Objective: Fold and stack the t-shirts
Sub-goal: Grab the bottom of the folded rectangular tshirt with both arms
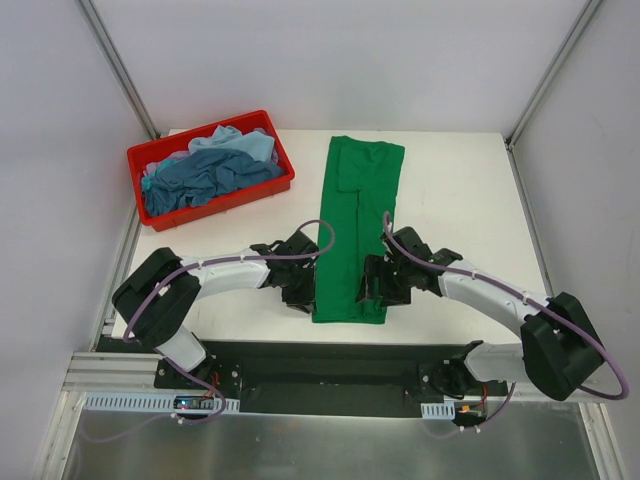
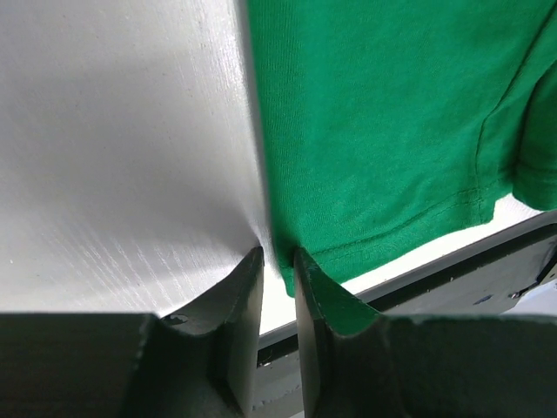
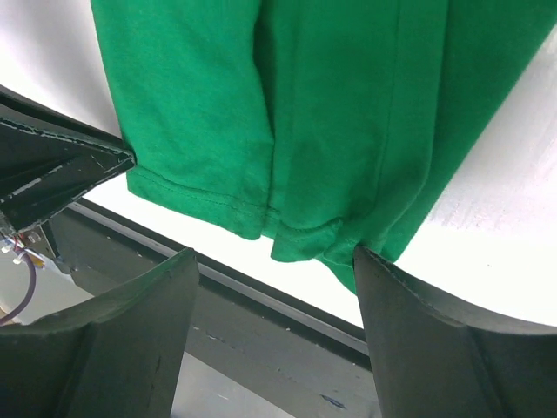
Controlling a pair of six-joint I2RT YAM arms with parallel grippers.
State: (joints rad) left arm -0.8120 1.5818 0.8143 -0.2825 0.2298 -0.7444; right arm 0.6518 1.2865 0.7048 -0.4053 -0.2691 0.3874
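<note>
The bright green t-shirt [image 1: 355, 220] lies on the white table, folded lengthwise into a long strip with its hem toward the arms. My left gripper [image 1: 305, 285] is at the hem's left corner. In the left wrist view its jaws [image 2: 274, 257] stand a narrow slot apart, with the shirt's [image 2: 392, 131] edge running into the slot. My right gripper [image 1: 378, 285] is at the hem's right corner, wide open [image 3: 274, 252], with the shirt's [image 3: 331, 113] corner against one finger [image 3: 383, 287]. A dark teal-blue shirt [image 1: 205, 178] and a pale blue shirt [image 1: 245, 143] lie crumpled in the bin.
The red plastic bin [image 1: 225, 203] stands at the back left of the table. The table's near edge with a black rail [image 3: 261, 313] runs just below the shirt's hem. White walls enclose the table at the back and sides.
</note>
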